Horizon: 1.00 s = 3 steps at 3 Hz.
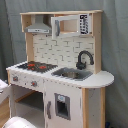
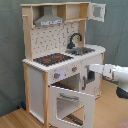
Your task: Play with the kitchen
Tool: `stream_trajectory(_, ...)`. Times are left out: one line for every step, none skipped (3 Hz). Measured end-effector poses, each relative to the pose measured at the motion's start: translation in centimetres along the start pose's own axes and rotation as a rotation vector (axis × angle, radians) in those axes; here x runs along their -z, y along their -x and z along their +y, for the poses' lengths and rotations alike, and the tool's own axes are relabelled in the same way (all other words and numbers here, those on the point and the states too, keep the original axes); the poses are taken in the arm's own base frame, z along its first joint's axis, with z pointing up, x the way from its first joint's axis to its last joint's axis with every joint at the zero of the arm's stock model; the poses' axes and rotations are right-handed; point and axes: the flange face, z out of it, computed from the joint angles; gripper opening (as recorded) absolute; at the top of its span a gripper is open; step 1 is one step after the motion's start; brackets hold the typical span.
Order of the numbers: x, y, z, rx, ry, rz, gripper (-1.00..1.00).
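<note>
The kitchen (image 1: pixel 65 50) (image 2: pixel 50 35) is a tall white and light-wood toy with a grey hood (image 2: pixel 49 21), a black faucet (image 1: pixel 84 59) over the sink (image 1: pixel 72 74), and a red-ringed hob (image 2: pixel 52 59). Its windowed oven door (image 2: pixel 72 106) hangs open sideways at the front in the second exterior view. My white arm reaches in from the second exterior view's right, and the gripper (image 2: pixel 90 67) sits out in front of the kitchen. Nothing shows in its grasp.
A grey curtain (image 2: pixel 115 30) hangs behind the kitchen and a wooden floor (image 2: pixel 15 117) lies in front. White arm parts (image 1: pixel 3 90) show at the first exterior view's lower left. A small upper cabinet door (image 2: pixel 97 11) stands open.
</note>
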Motion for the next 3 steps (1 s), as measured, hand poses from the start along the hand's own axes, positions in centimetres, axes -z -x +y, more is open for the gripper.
stream_trajectory(2.8,-4.1,2.3,0.028,0.018,0.056,1.00)
stream_trajectory(4.4,-7.4,3.1,-0.017,0.033,0.103,1.00)
stream_trajectory(5.2,-9.8,2.7,-0.075,0.033,0.142,1.00)
